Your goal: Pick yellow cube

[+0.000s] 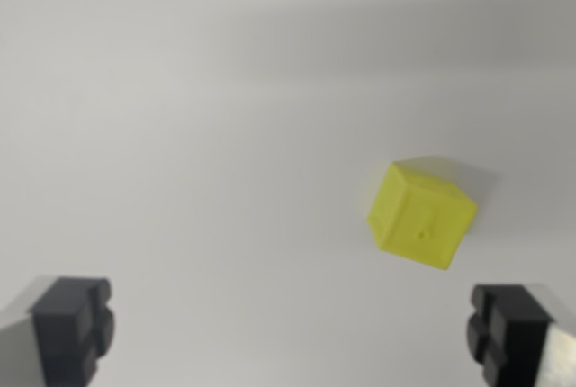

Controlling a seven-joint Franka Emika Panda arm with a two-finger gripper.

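A yellow cube (421, 216) is seen resting on a plain white surface (198, 135), right of centre in the wrist view and turned so that one corner points toward the camera. A faint shadow is cast behind it. The gripper (292, 337) is held spread wide, with nothing grasped between its dark fingertips (72, 324), which are seen at the lower corners of the view. The cube lies apart from both fingers, nearer the one on the wrist view's right.
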